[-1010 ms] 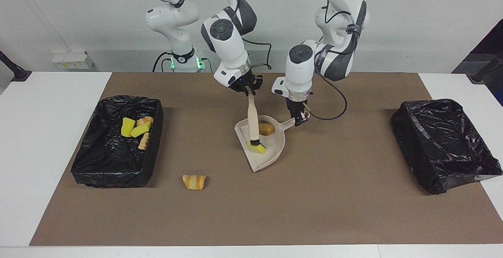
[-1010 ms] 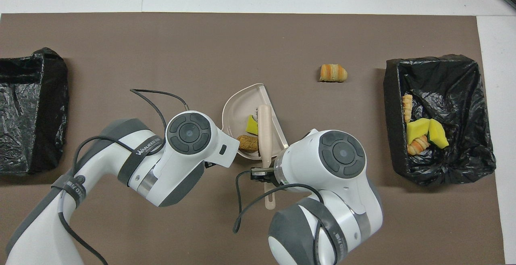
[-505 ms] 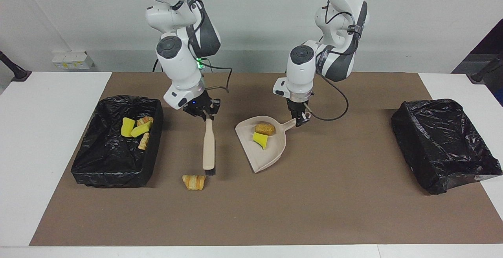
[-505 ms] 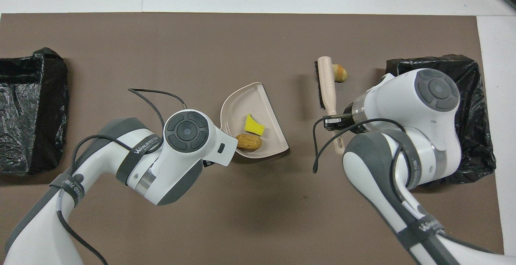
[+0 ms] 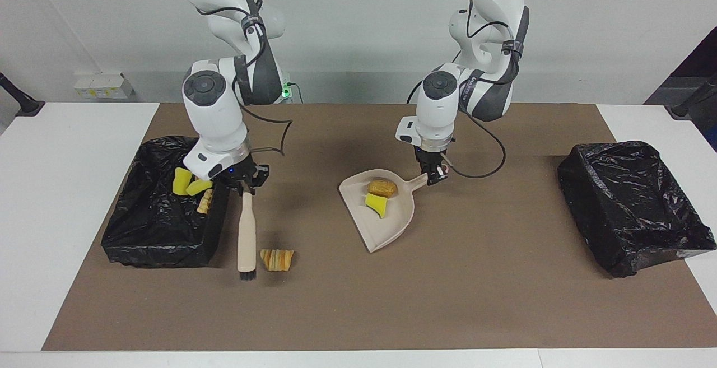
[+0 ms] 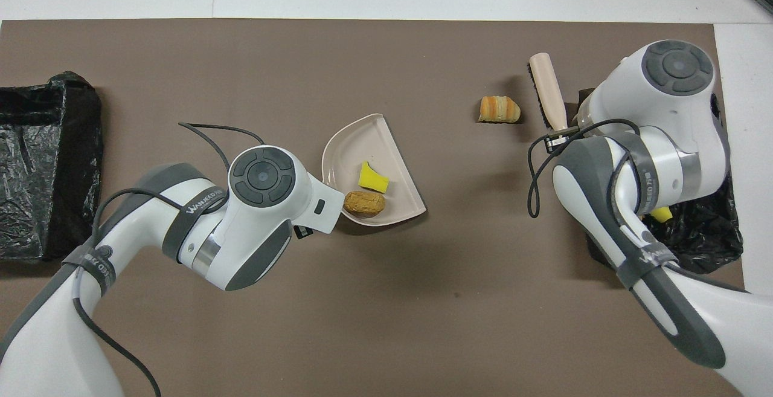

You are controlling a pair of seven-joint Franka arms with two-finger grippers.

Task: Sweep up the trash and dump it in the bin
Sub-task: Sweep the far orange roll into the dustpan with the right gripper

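My right gripper (image 5: pixel 247 182) is shut on the handle of a beige brush (image 5: pixel 246 233), which hangs down with its black bristles (image 5: pixel 247 273) at the mat. The bristles stand between the bin (image 5: pixel 157 247) and one loose orange-tan piece of trash (image 5: pixel 276 259). My left gripper (image 5: pixel 434 177) is shut on the handle of the beige dustpan (image 5: pixel 386 231), which rests on the mat mid-table. A brown chunk (image 5: pixel 382 188) and a yellow sponge piece (image 5: pixel 376 204) lie in the pan. In the overhead view the brush (image 6: pixel 548 86) lies beside the loose piece (image 6: pixel 499 109), and the dustpan (image 6: pixel 353 152) shows too.
The bin at the right arm's end holds several yellow and tan scraps (image 5: pixel 193 185); the right arm covers most of this bin (image 6: pixel 712 237) from above. A second black-lined bin (image 5: pixel 633 205) stands at the left arm's end. A brown mat (image 5: pixel 448 301) covers the table.
The right gripper carried the brush out of the dustpan toward the right arm's end, past the loose piece to its bin side. The dustpan shifted slightly away from the robots.
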